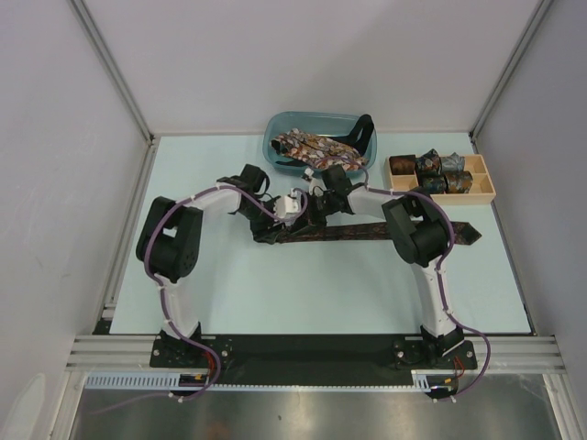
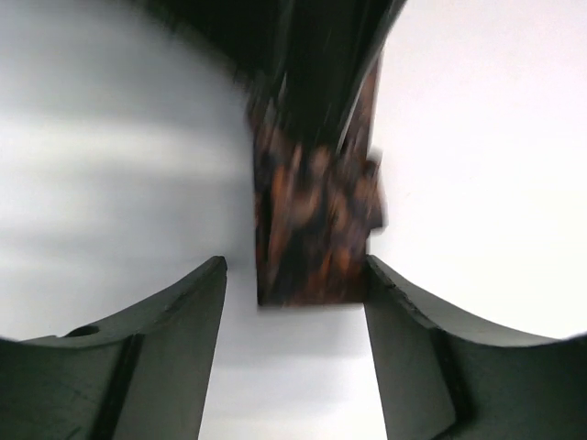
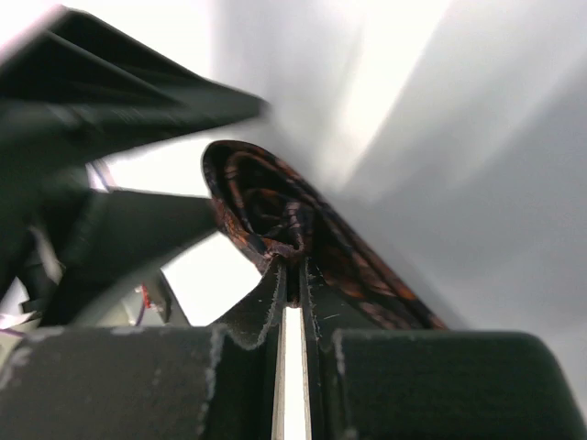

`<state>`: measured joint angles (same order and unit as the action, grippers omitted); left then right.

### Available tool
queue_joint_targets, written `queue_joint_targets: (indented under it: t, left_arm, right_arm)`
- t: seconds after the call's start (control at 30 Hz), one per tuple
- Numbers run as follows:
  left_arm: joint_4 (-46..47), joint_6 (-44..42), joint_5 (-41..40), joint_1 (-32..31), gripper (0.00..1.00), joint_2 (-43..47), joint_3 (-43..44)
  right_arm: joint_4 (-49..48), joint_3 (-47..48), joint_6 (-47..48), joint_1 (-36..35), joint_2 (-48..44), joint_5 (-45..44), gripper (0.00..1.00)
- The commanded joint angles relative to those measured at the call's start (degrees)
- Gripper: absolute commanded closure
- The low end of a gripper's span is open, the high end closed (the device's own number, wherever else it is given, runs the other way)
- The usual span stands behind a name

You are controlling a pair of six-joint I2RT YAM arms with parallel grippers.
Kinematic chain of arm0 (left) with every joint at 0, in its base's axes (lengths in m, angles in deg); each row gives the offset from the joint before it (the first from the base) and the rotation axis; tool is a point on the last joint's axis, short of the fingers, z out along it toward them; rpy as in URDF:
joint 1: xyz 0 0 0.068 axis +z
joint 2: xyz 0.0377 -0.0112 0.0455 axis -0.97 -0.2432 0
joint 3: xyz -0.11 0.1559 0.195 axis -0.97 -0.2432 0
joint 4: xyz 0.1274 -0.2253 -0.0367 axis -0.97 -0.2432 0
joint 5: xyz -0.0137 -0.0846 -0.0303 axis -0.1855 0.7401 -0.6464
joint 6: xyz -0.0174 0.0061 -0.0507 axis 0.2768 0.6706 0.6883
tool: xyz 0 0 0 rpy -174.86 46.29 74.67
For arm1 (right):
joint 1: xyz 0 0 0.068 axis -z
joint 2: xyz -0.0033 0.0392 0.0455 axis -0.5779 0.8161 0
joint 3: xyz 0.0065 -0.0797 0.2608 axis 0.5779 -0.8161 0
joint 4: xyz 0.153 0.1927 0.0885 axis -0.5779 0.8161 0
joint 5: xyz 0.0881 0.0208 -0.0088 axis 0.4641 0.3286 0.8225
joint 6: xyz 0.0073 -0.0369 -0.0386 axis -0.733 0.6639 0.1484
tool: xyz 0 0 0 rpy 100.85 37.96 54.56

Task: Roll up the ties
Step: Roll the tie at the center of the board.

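Because a roll needs a tight core, the dark brown tie has its end curled over and pinched by the right gripper, whose jaws sit almost together on the fabric. Its remaining length lies flat across the middle of the table, pointed end toward the right edge. The left gripper straddles that strip with jaws apart, the fabric between them seemingly ungripped, probably to guide it. Rolled ties fill the wooden tray near the far right corner. Loose ties sit in the blue bin at the far edge.
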<state>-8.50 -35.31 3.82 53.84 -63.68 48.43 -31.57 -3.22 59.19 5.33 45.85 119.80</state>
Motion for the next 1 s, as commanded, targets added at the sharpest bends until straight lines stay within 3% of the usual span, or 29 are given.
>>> queue_joint_targets:
  t: [0.0,0.27,0.57,0.77,0.97]
  left_arm:
    - [1.6,1.9,3.6,1.5,0.32,4.1,-1.9]
    - [2.1,3.2,4.2,0.3,0.26,3.6,-1.0]
    - [4.9,5.0,-0.6,-4.1,0.22,1.7,-0.8]
    - [5.8,7.3,-3.1,-3.5,0.34,0.7,0.5]
    - [5.0,5.6,-3.2,-1.4,0.57,3.0,-1.3]
  right_arm:
    - [3.1,-0.4,4.2,0.4,-0.3,-5.1,1.0]
    - [4.9,-0.5,4.4,0.4,-0.2,-7.7,1.0]
    - [4.8,-0.9,4.4,0.1,-0.5,-7.4,1.0]
    - [2.7,-0.5,3.0,-0.4,-0.5,-5.0,1.0]
    - [2.1,0.5,2.2,-1.0,0.4,-3.7,1.0]
